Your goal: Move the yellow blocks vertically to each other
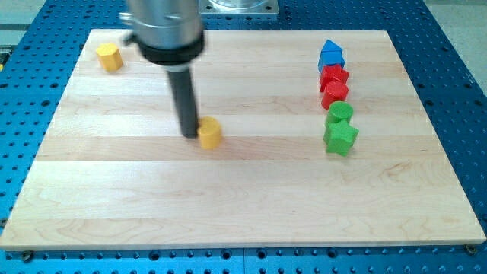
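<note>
One yellow block (210,133), rounded, lies near the middle of the wooden board (243,198). My tip (189,135) touches its left side. A second yellow block (109,57) lies near the board's top left corner, far up and left of the tip. The rod rises from the tip to the arm's wide silver and black end at the view's top.
At the view's right a column of blocks runs top to bottom: two blue blocks (331,55), a red block (334,76), a second red block (335,94), a green block (340,114) and a green star-like block (341,138). A blue perforated table surrounds the board.
</note>
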`<state>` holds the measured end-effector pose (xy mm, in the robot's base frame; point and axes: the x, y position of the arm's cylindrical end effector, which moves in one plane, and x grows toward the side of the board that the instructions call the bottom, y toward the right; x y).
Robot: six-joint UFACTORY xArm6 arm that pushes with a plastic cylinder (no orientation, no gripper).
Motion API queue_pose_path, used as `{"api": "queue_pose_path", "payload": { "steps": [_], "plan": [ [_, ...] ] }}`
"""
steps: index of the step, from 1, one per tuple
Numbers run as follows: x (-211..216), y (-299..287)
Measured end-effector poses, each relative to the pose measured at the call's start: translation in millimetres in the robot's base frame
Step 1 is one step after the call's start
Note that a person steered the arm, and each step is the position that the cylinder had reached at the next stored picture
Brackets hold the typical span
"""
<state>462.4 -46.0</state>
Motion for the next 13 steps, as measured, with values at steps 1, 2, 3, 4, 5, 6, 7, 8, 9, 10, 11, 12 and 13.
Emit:
{"api": "queue_pose_path", "payload": {
  "steps": [1, 2, 3, 4, 5, 6, 7, 8, 9, 10, 11, 12, 13],
  "plan": [
    [50.9, 81.6],
    [75.0, 121.2],
    [76.5, 115.3],
    [110.4, 99.8],
    [95.0, 126.8],
    [75.0, 155.5],
    [79.4, 163.4],
    [120.7, 146.4],
    [133.1, 140.1],
    [110.7, 48.2],
    [83.6, -46.3],
    [23.3, -127.9],
    [-0.6, -190.7]
  ]
}}
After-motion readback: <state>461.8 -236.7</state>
